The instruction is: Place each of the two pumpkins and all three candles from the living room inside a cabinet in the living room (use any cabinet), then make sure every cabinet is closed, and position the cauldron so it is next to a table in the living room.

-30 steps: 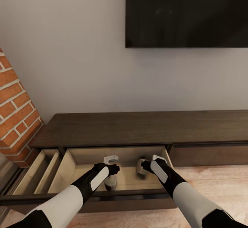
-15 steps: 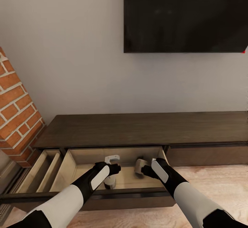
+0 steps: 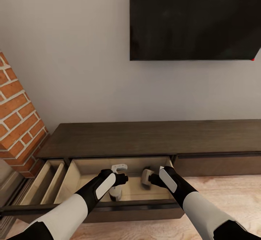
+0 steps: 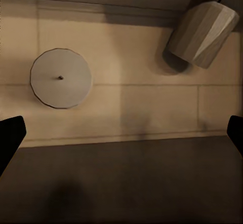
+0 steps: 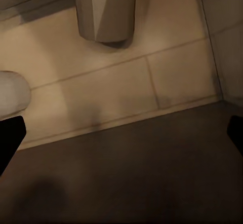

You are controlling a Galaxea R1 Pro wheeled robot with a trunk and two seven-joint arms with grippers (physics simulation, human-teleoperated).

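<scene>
Two candles are seen lying in the open drawer of the cabinet (image 3: 145,138), on its pale beige floor. In the left wrist view, one candle (image 4: 61,78) is standing upright, its round top and wick point facing the camera, and a second candle (image 4: 202,34) is tipped on its side, well apart from the first. The left end effector (image 3: 121,178) and the right end effector (image 3: 149,179) are held over the drawer, both spread wide and empty, only dark fingertips (image 4: 10,138) being shown at the frame edges.

The candles are judged to be light, rigid and faceted, so little squeeze should be needed; slipping on the angled facets is a risk. The upright one is best taken across its round body, the fallen one across its midsection. No pumpkin is visible here. The drawer front (image 3: 130,205) is pulled out and not yet closed.
</scene>
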